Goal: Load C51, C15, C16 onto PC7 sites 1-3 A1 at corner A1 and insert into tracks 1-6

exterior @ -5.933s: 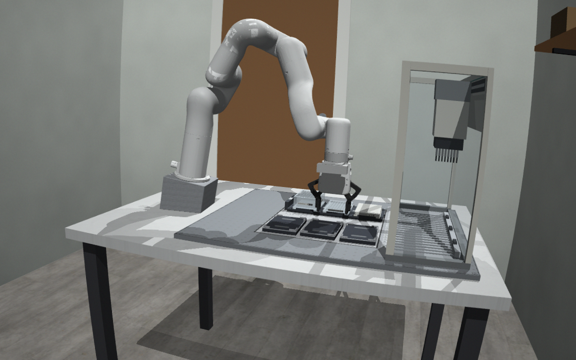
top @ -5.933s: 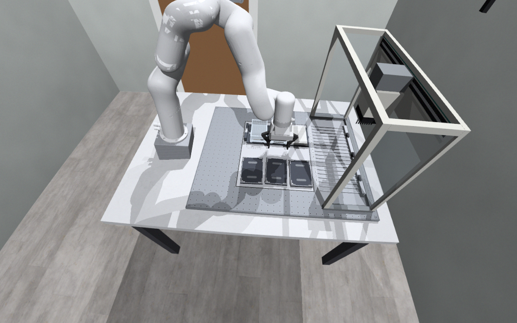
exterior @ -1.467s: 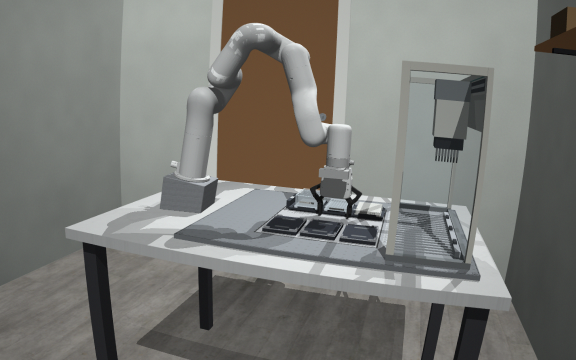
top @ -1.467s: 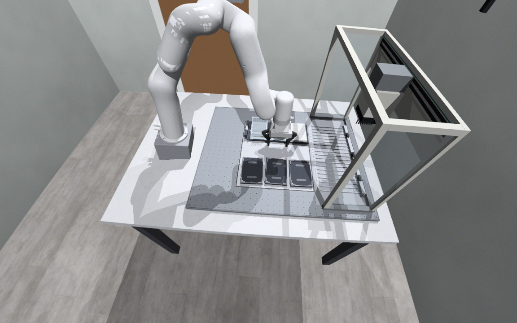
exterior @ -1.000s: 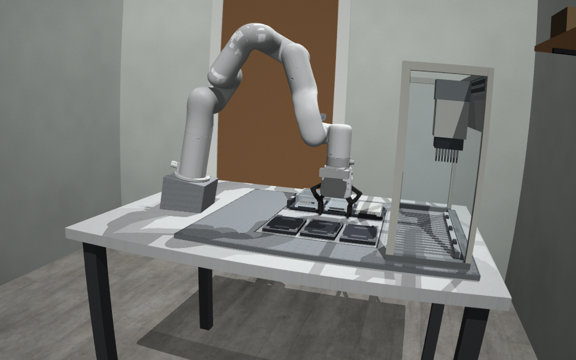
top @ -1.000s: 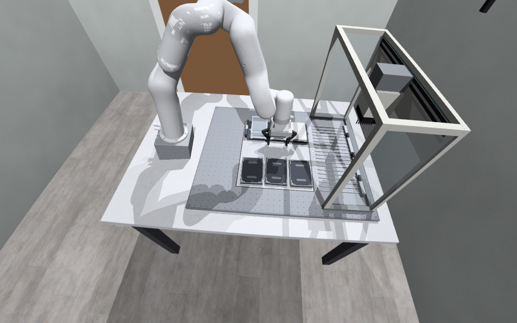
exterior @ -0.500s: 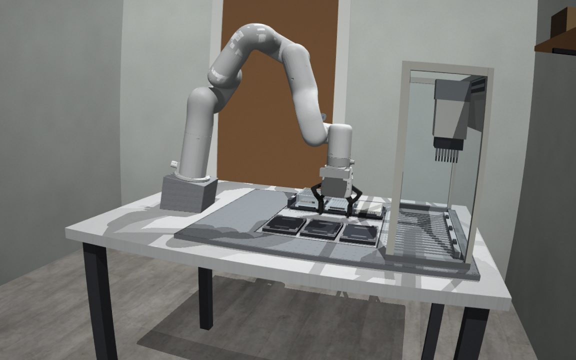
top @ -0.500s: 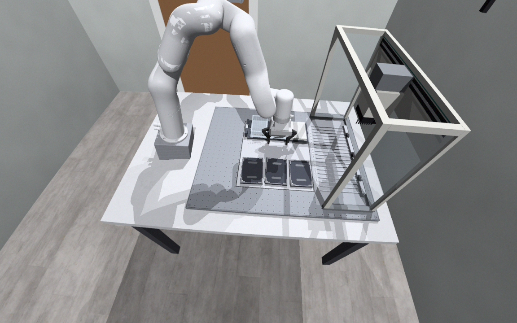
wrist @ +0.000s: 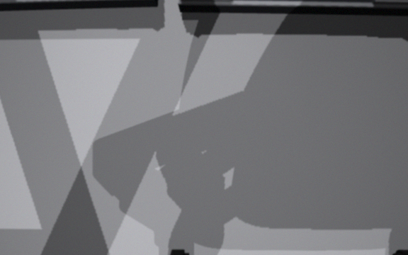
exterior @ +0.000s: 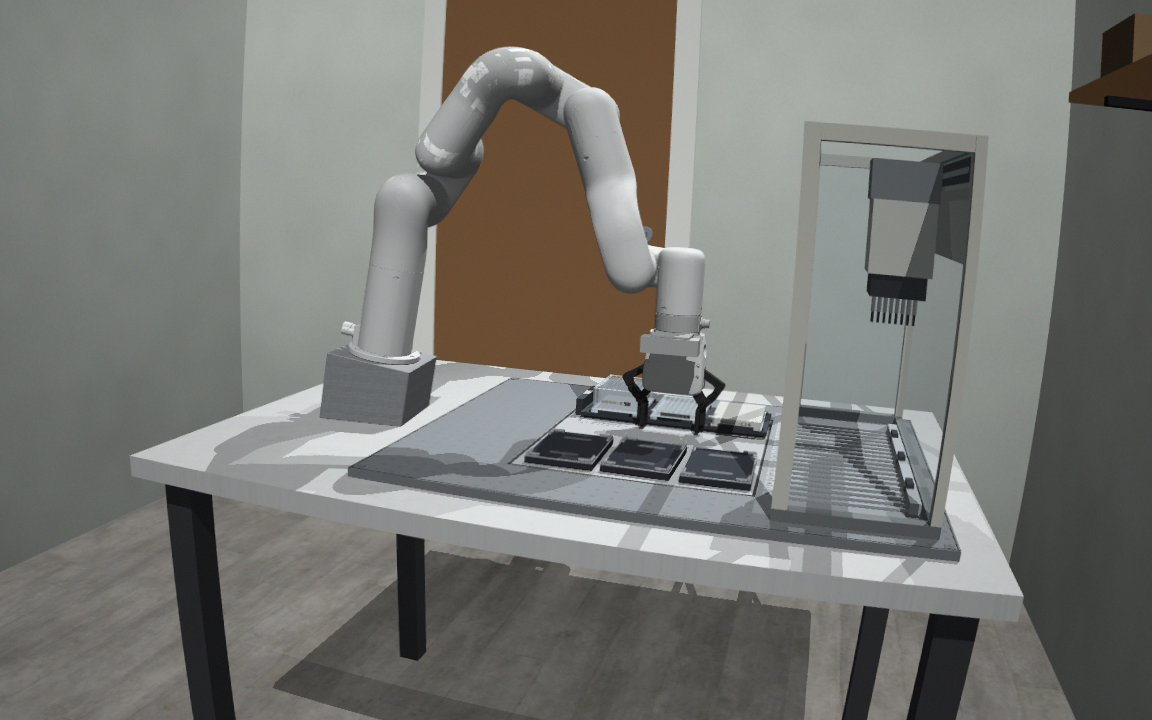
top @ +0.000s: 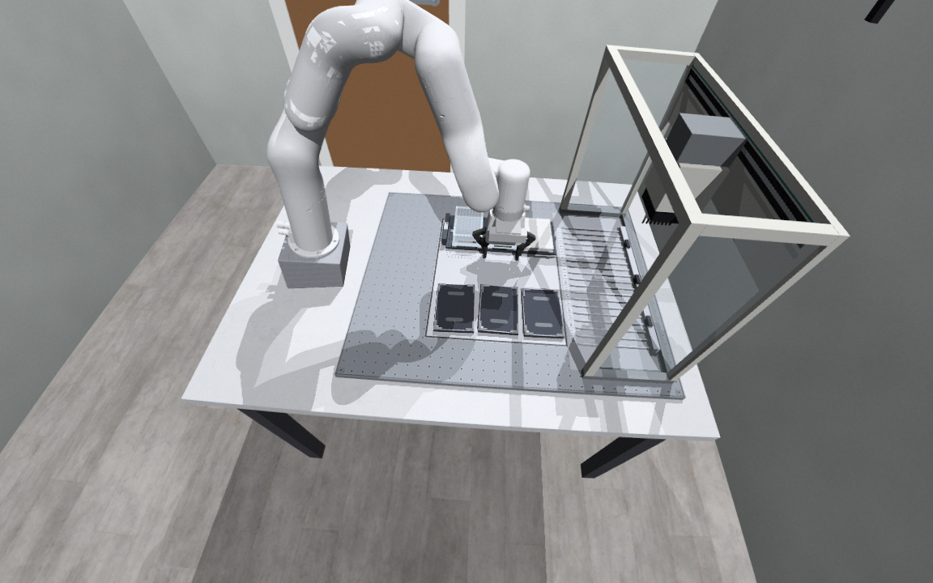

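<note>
PC7 (top: 455, 246) sits on apron, in front of rails (top: 597, 290), w/ plates on it. Gripper (top: 500, 253) low at carrier's near edge, beside middle plate, jaws wide, holding nothing. Nests (top: 499, 310) in row nearer cam; contents can't tell.

A small room with grey-green walls (exterior: 97, 223) and a brown door (exterior: 553, 223) at the back. A white bench (exterior: 231, 456) on black legs stands on a grey wood-plank floor (top: 93, 449). A brown shelf (exterior: 1144, 62) hangs high on the darker right wall.
</note>
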### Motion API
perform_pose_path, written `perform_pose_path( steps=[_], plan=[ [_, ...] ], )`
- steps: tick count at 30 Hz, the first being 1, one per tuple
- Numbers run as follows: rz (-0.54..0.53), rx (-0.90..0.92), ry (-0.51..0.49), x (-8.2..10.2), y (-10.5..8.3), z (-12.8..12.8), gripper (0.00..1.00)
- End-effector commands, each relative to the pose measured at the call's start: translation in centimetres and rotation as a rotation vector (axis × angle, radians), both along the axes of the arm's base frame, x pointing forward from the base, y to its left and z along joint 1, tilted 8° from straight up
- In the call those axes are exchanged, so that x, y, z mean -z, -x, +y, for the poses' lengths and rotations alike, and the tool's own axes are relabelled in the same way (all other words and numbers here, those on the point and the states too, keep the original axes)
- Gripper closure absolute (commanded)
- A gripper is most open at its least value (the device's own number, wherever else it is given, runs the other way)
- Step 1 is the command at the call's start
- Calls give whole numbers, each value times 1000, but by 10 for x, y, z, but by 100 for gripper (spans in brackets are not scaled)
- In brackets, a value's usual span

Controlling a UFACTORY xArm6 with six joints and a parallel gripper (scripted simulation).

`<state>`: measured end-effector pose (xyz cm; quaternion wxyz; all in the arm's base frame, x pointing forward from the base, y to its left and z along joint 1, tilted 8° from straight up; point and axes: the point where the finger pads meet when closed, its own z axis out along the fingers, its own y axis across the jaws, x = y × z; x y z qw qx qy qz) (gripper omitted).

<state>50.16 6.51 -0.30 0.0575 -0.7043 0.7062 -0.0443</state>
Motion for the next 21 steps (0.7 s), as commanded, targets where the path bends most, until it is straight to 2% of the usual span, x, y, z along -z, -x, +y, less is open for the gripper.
perform_pose_path(
  steps=[1, 21],
  plan=[
    [-4, 0, -1, -2, -2, 3, 0],
    [-4, 0, -1, -2, -2, 9, 0]
  ],
)
